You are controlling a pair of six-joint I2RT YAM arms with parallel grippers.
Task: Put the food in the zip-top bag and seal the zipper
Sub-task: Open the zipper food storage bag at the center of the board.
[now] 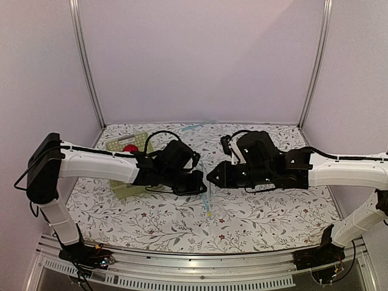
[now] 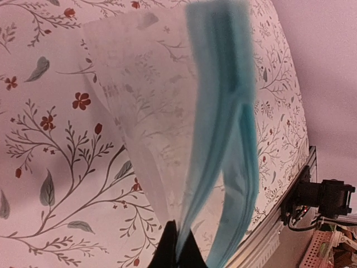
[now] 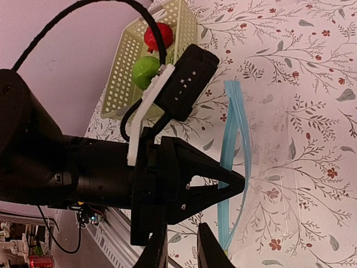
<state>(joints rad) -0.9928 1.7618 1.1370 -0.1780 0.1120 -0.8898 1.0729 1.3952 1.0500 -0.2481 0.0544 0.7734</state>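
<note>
The clear zip-top bag [image 3: 290, 184] hangs over the flowered table, and its light blue zipper [image 3: 231, 128] has its two lips parted. My left gripper [image 3: 241, 181] is shut on one lip of the zipper [image 2: 223, 111] and lifts it, so the bag's clear film [image 2: 145, 100] hangs from it. My right gripper [image 3: 183, 254] is open and empty, just beside the strip's near end. In the top view the left gripper [image 1: 199, 180] and right gripper [image 1: 211, 176] meet tip to tip mid-table. The red apple [image 3: 158, 34] and green apple [image 3: 146, 70] sit in the basket.
The pale green perforated basket [image 3: 125, 72] stands at the left behind my left arm; it also shows in the top view [image 1: 118, 145], with the red apple [image 1: 130, 148] in it. The metal rail [image 1: 200, 267] runs along the table's near edge. Walls enclose the back and sides.
</note>
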